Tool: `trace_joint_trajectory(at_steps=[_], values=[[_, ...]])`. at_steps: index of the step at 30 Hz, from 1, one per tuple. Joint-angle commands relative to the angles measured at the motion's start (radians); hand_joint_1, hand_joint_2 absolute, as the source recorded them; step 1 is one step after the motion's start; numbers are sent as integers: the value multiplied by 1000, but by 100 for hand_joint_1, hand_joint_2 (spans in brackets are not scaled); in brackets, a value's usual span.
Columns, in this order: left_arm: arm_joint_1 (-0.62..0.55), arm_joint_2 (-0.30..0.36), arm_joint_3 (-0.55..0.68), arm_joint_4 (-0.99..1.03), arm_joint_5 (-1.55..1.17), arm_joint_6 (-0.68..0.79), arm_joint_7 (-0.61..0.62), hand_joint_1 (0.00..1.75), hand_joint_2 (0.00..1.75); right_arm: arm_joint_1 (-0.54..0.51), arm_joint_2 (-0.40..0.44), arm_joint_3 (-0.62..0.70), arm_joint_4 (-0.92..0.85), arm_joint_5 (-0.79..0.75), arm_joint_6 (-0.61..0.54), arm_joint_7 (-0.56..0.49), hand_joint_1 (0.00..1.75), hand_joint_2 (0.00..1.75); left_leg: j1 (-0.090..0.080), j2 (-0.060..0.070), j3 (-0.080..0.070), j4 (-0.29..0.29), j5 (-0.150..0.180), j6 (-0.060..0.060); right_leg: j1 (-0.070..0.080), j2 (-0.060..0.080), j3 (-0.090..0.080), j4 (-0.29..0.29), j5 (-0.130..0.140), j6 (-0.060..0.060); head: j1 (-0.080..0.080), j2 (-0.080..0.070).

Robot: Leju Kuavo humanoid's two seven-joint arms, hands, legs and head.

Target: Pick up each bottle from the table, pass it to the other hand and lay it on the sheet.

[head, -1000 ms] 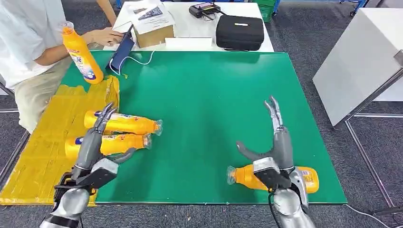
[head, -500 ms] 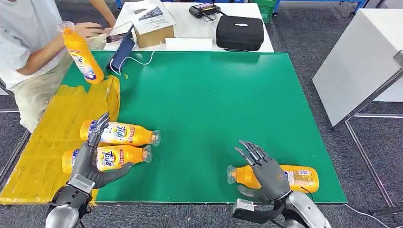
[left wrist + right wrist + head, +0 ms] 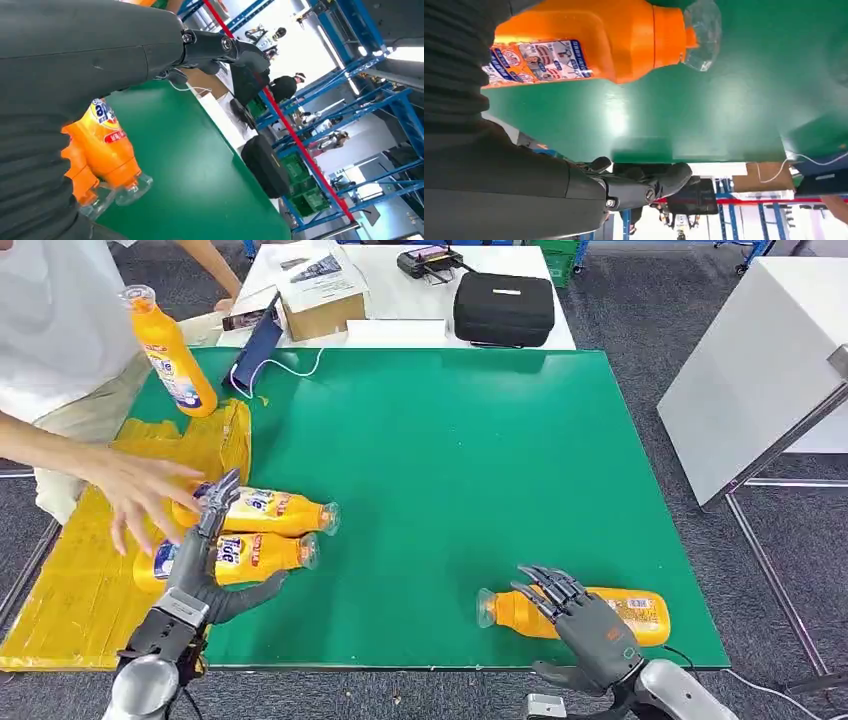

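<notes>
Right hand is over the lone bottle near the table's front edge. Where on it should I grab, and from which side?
Grip the lone bottle across its wide orange body, not the neck. It lies flat on the green table, clear cap toward the robot's left. The right hand sits over its middle, so coming from above, fingers over the far side and thumb on the near side, looks best.

A person's hand [image 3: 140, 502] is motion-blurred, perhaps hiding one bottle's [image 3: 262, 512] base.
</notes>
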Motion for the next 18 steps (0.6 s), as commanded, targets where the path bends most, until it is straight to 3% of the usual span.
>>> trace_joint_trajectory(at_steps=[1,14,18], values=[[-49,-26,-38,91,1,-8,11,0,175,8,-62,-69,28,23,12,84,0,175,1,-3,5,0,-2,-1,0,0,7,-1,-3,-1,0,0],[-64,-39,-44,116,21,-9,18,0,175,-123,-43,-171,222,70,96,114,0,175,1,0,8,0,-3,-2,0,4,10,-2,-2,-2,0,0],[-58,-40,-50,105,28,-11,20,0,175,-91,-57,-201,233,73,101,128,0,175,0,-1,5,-1,-2,-1,-1,1,7,-2,-1,-1,0,0]])
